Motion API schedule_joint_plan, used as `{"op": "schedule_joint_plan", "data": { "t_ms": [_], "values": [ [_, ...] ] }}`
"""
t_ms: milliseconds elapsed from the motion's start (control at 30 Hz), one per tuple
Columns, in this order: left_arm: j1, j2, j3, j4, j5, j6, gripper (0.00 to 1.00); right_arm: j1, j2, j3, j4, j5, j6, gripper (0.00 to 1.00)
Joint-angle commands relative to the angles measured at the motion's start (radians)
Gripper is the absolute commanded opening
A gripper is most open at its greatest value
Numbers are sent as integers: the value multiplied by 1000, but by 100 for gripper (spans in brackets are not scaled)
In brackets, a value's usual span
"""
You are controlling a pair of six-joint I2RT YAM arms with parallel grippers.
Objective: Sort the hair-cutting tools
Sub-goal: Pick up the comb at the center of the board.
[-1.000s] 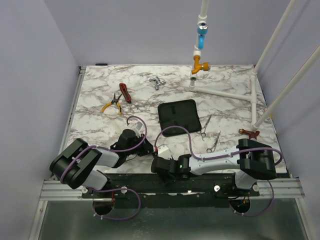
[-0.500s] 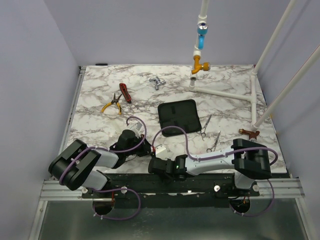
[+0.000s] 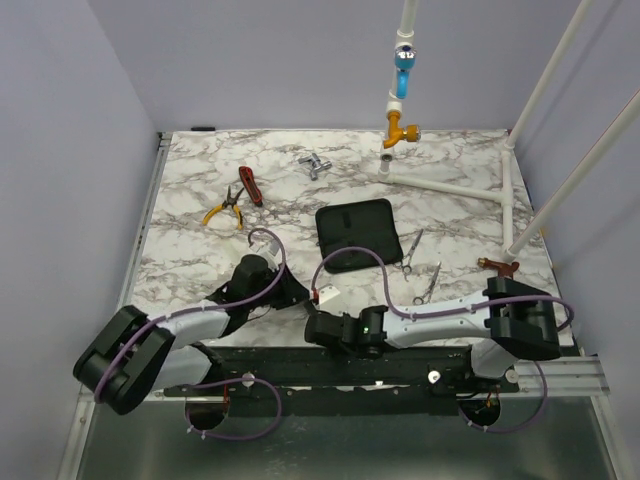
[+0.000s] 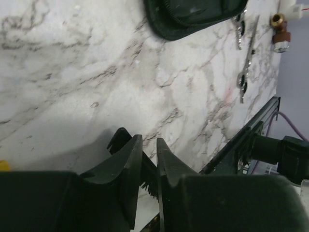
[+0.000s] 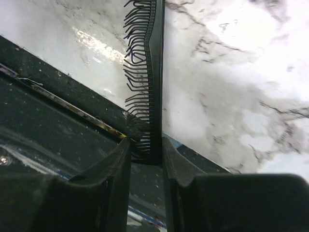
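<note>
**If the two arms later pull unevenly, the comb could bend or slip**

The right gripper (image 5: pixel 146 142) is clamped on the comb (image 5: pixel 154 72) at the table's (image 5: pixel 231 72) near edge. The left gripper (image 4: pixel 148 140) is nearly closed but not around the comb, which lies beyond its fingertips. From above the comb is hidden. The scissors (image 3: pixel 410 248) lie well apart.

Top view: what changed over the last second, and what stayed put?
The left arm dropped its elbow toward the near-left corner, stretching out; the left gripper barely shifted. The right gripper stayed low at the near edge, shut on the comb. The scissors, pliers and pouch did not move.
</note>
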Motion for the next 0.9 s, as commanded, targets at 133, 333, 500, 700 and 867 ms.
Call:
{"op": "schedule_joint_plan", "data": {
  "t_ms": [133,333,500,700,867],
  "values": [
    [12,-258,195,-327,-199,50,48,-10,-247,-49,-143,95,23,21],
    [28,-175,293,-340,-219,60,58,-8,-423,-101,-235,207,78,21],
    [30,56,417,-329,-197,102,60,-9,-543,-102,-326,355,130,22],
    [30,292,580,-399,-178,153,61,-12,-635,-96,-354,445,120,22],
    [30,369,639,-436,-232,186,59,-15,-643,-93,-359,461,107,22]
  ]
}}
